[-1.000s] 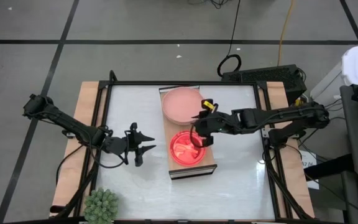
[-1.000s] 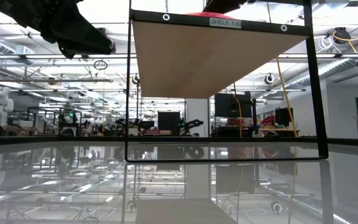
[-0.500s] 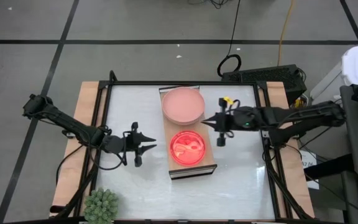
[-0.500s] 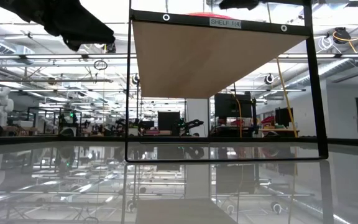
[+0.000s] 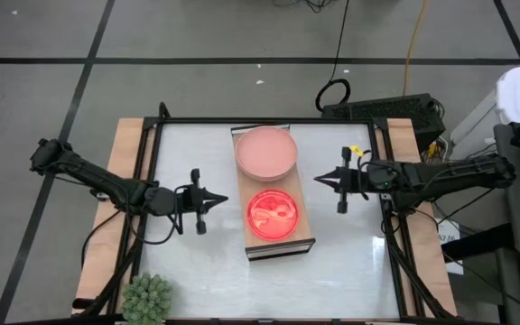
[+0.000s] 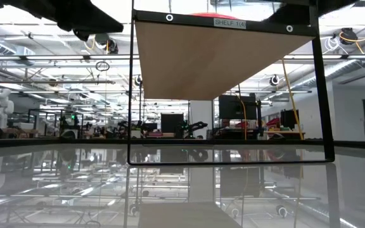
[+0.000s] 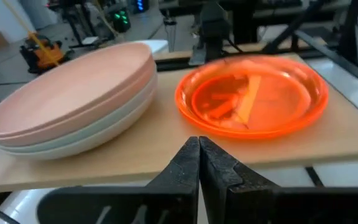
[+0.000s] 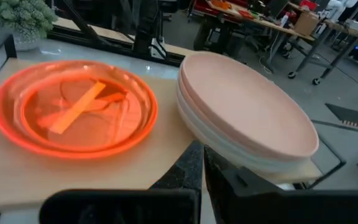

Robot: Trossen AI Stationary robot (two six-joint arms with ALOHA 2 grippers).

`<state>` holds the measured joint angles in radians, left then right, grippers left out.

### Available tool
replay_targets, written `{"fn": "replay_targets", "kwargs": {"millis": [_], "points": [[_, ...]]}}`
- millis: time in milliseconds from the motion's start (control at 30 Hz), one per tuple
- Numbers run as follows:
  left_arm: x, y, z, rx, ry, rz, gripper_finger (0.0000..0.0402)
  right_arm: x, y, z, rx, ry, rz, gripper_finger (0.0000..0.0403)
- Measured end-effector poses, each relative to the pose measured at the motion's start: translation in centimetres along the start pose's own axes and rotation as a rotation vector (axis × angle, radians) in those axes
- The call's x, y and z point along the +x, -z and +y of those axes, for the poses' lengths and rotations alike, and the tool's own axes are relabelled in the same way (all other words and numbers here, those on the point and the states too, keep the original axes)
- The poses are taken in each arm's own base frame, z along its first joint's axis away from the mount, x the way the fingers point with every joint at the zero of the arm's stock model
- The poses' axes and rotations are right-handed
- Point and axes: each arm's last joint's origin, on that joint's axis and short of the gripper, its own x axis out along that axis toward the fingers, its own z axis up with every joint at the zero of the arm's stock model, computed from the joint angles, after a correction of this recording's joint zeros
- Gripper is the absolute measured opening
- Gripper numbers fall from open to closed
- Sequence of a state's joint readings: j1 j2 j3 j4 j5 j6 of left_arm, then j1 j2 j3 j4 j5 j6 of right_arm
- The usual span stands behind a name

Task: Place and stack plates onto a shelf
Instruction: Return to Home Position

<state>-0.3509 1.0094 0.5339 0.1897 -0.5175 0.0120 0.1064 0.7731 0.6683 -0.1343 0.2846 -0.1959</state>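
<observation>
We see that the right claw [image 5: 320, 180], fingers together and empty, has drawn back off the shelf [image 5: 280, 250] to its right, while the left claw [image 5: 222, 199] waits closed on the shelf's left, and the plates [image 5: 265, 151] sit in two stacks on the shelf, so stacking looks finished.

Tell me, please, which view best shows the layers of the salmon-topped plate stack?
Left wrist view: the plate stack shows its rims side-on, salmon over paler ones. Right wrist shows them partly, high only the top, low nothing.
</observation>
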Motion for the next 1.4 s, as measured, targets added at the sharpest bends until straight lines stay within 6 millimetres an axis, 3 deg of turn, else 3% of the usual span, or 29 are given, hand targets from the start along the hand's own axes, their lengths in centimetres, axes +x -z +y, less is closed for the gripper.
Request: {"fn": "replay_targets", "kwargs": {"millis": [433, 600, 867, 1400], "points": [[0.4, 0.6, 1.0, 0.041, 0.099, 0.052, 0.0004, 0.3, 4.0, 0.7, -0.043, 0.044, -0.032, 0.0000], [0.4, 3.0, 0.9, 0.030, 0.098, 0.019, 0.0004, 0.5, 5.1, 1.0, -0.029, 0.031, -0.005, 0.0000], [-0.3, 6.4, 1.1, -0.022, 0.107, -0.090, 0.0004, 1.0, 8.7, 1.9, -0.011, 0.021, 0.038, 0.0000], [-2.3, 9.4, 2.0, -0.028, 0.148, -0.137, 0.0003, -0.2, 13.3, 2.4, 0.039, 0.034, -0.040, 0.0000]]}}
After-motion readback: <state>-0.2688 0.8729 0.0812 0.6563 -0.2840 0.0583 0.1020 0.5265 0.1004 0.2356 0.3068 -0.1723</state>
